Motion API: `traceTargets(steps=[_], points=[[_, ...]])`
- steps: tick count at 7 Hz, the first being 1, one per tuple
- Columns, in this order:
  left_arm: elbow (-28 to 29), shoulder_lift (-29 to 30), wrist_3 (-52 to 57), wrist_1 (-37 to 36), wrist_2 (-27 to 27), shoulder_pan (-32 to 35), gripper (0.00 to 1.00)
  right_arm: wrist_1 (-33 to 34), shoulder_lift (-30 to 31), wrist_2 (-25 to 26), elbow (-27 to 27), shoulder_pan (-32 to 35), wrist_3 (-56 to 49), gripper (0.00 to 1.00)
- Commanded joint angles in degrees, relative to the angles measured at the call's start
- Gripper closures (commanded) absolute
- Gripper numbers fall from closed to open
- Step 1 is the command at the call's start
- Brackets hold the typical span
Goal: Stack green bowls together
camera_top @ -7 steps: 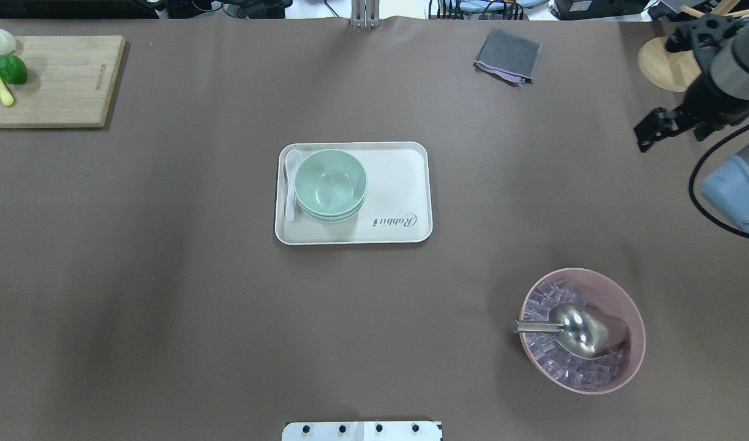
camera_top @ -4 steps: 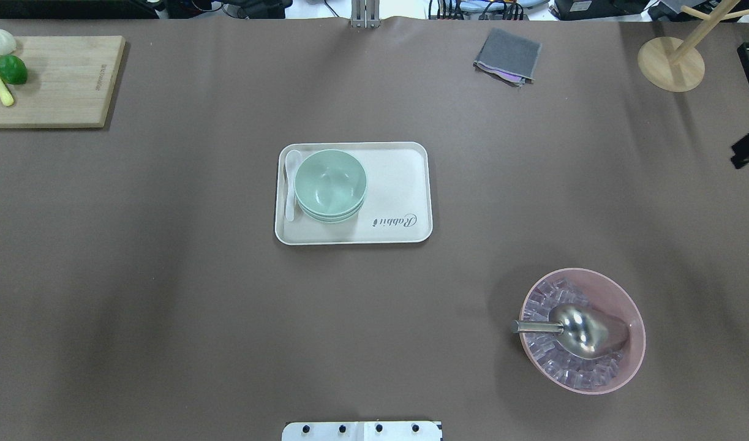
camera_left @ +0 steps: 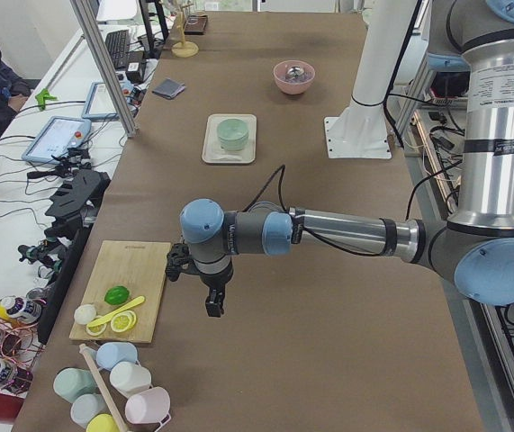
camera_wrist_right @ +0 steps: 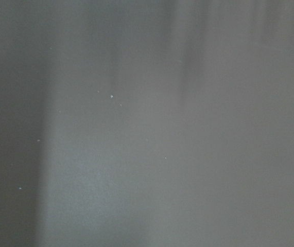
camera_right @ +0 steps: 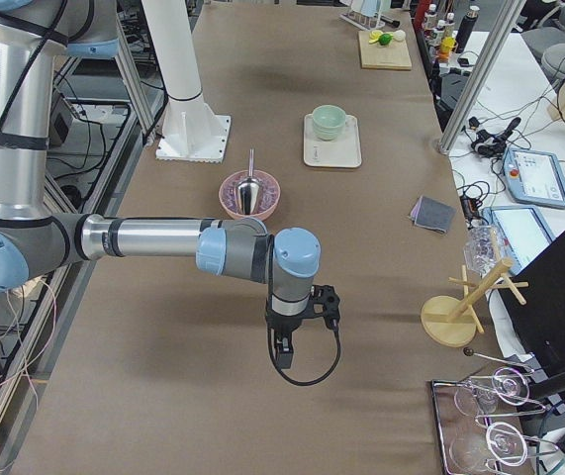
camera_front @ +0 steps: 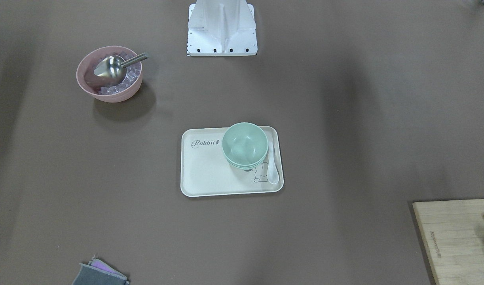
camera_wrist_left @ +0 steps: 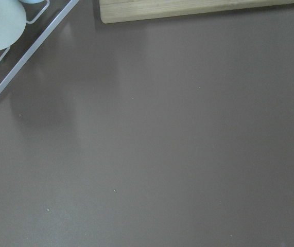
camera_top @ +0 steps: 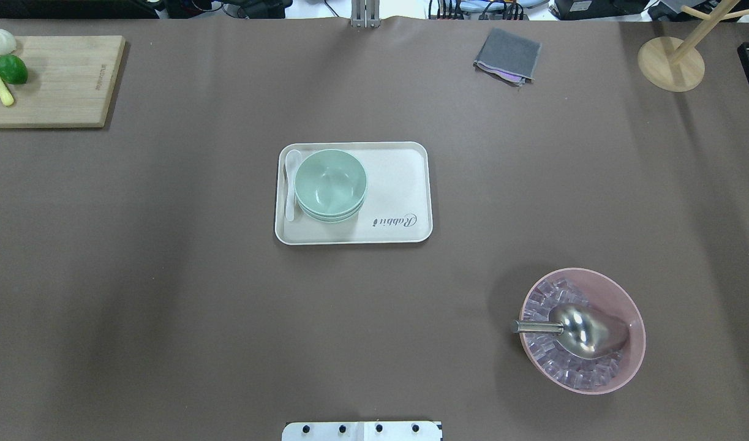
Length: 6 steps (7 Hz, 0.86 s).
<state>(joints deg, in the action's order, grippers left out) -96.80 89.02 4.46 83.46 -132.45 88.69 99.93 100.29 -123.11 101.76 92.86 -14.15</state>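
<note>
green bowls [camera_top: 330,184] nested upright, mouths up
</note>
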Motion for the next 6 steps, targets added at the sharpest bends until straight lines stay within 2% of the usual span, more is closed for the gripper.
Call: traceTargets(steps=[1,4,6], points=[[0.03,0.54,-0.07,-0.05,0.08,0.08,0.02,-0.79,0.87,-0.11,-0.6,0.3,-0.09,0.0],[0.64,-0.07,-0.6,0.04,-0.18,0.08,0.02,-5.18,1.22,-0.29,-2.09,0.3,-0.18,0.0],[0.73,-0.07,-0.51,-0.05,0.0,0.08,0.02,-6.33,1.31,-3.18,-2.97,0.3,-0.35,0.0]])
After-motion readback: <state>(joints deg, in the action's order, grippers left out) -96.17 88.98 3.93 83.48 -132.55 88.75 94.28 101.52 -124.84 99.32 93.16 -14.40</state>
